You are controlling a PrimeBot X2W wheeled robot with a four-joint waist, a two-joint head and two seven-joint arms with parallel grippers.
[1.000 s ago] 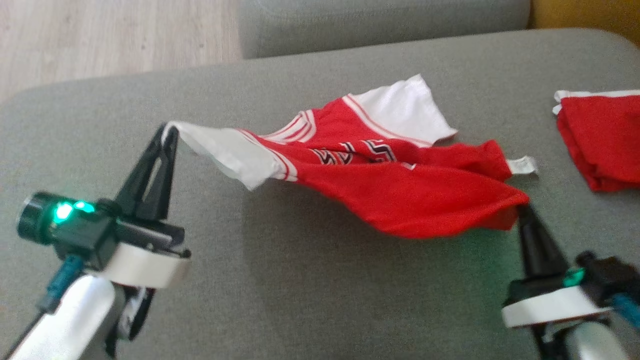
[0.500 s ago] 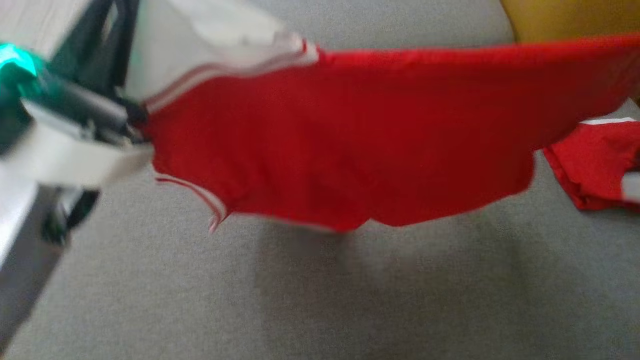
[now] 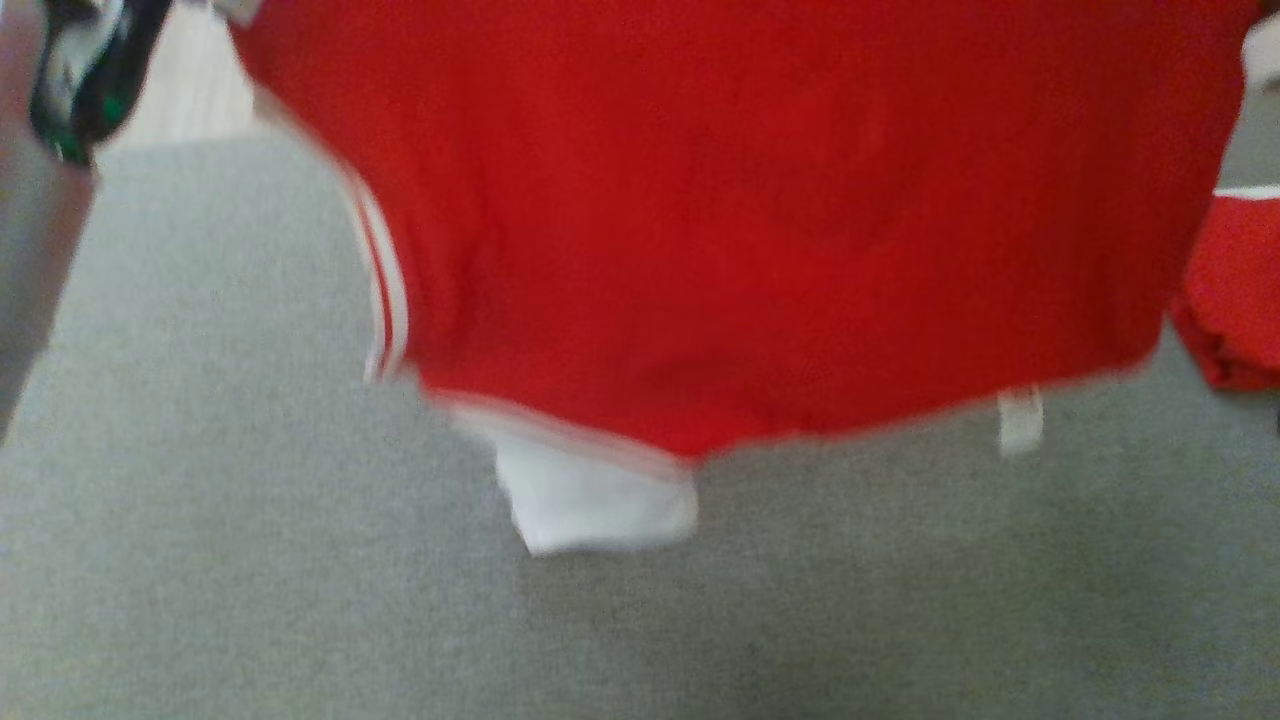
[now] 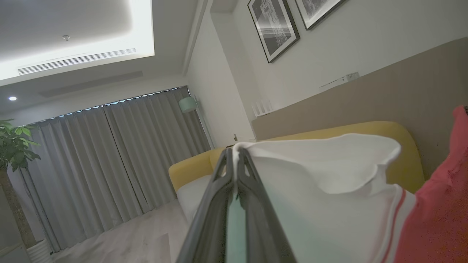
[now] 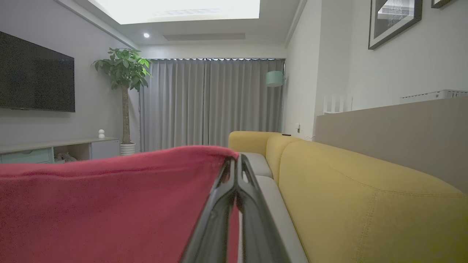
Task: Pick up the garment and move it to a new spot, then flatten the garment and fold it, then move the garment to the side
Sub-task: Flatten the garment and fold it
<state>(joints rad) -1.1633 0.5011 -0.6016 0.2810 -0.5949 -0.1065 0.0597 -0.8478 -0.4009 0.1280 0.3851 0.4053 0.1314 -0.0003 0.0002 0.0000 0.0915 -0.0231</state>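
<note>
a red garment [image 3: 780, 220] with white trim hangs spread wide above a grey cushion [image 3: 250, 580], held up by 2 corners between the robot's 2 grippers. in the left wrist view, the left gripper [image 4: 234, 155] has its 2 dark fingers pressed together at the tips on the pinched sleeve [image 4: 329, 171], a white fold of cloth that billows to that view's right before meeting the red body. the right gripper [image 5: 236, 162] is likewise clamped tight, nipping a red corner whose fabric stretches away to the left of the right wrist view. the head view is blurred: the left arm [image 3: 40, 230] shows at its upper left edge, a hanging sleeve [image 3: 590, 500] in white droops below the red hem, and a small white tag [image 3: 1020, 420] dangles further right. another red garment [image 3: 1235, 300] lies on the cushion at the right edge, apart from the lifted one. behind the grippers are a yellow sofa [image 5: 365, 193], grey curtains [image 5: 212, 102], a potted plant [image 5: 124, 69], a dark wall screen [image 5: 36, 73] and framed prints [image 4: 274, 29].
</note>
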